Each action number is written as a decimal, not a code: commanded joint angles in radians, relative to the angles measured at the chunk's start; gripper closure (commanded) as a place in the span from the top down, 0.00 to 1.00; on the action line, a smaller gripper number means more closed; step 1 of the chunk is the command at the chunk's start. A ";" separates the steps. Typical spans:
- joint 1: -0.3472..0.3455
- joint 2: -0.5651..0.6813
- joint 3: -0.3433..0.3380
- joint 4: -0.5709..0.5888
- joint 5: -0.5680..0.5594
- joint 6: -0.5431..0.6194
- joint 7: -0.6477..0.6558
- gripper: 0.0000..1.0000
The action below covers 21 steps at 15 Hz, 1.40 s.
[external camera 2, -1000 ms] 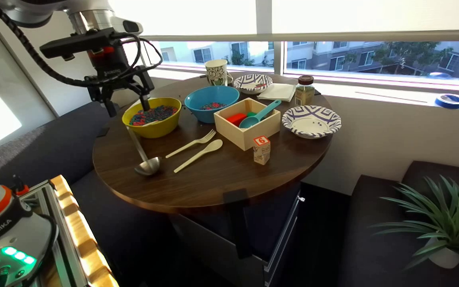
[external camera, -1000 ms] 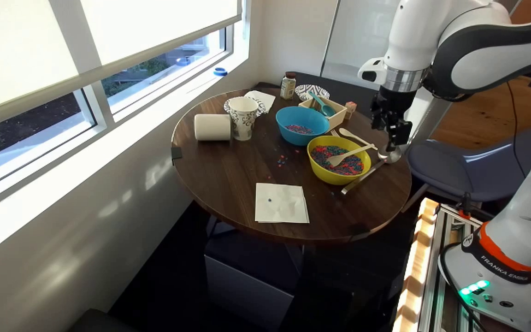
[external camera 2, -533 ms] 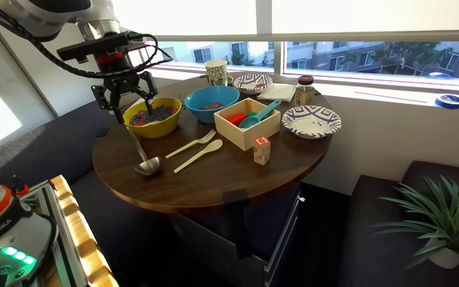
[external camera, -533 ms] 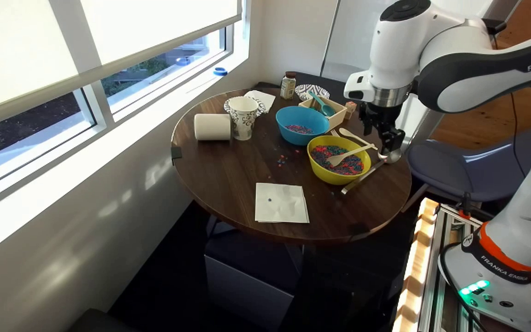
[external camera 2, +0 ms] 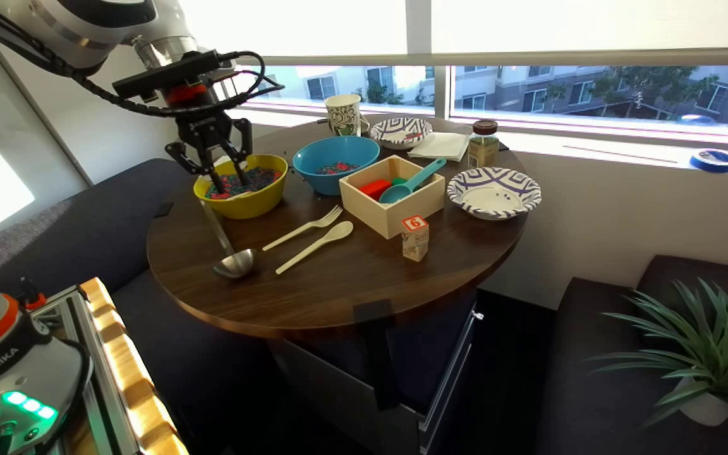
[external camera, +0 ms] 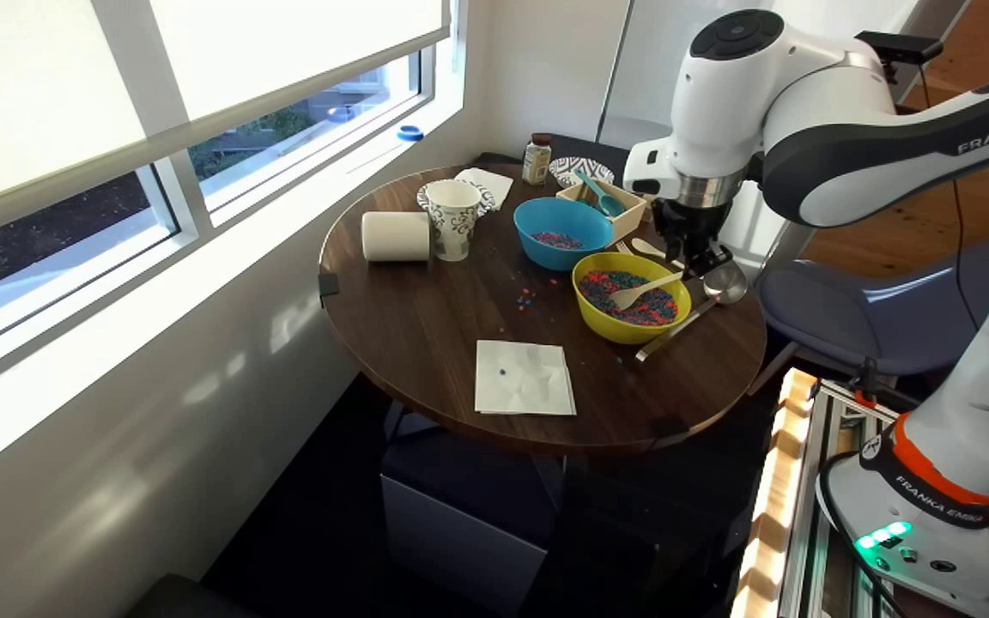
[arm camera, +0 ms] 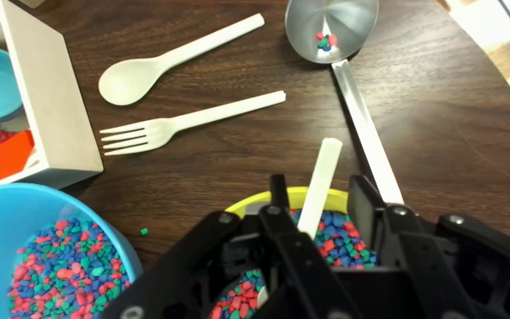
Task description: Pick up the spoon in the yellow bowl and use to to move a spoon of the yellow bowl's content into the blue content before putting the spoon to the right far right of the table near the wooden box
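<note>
White is the arm (external camera: 829, 86) in an exterior view; we read on it "FRANKA", and on its base (external camera: 915, 549), "FRANKA EMIKA". Toward the edge, on the robot's side, of the round, wood-grained tabletop (external camera: 426, 343), the yellow bowl (external camera: 610, 328) contains the spoon (external camera: 632, 296), its handle leaning over the rim.

In an exterior view we read a red "6" on a wooden block (external camera 2: 415, 240), between the wooden box (external camera 2: 367, 208) and the front edge. The label (external camera 2: 482, 153) of the jar (external camera 2: 485, 127) is too small for our reading.

In the wrist view the gripper (arm camera: 320, 190) is spread apart: the spoon's flat, pale handle passes between the fingers (arm camera: 278, 190), with a gap on each side. The grains (arm camera: 73, 274) are irregular and many-coloured.
</note>
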 commanded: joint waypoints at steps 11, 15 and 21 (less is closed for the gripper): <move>-0.006 0.102 0.017 0.037 -0.002 0.049 0.041 0.44; -0.007 0.119 0.016 0.044 0.005 0.057 0.050 0.42; -0.003 0.138 0.016 0.052 0.035 0.067 0.054 0.37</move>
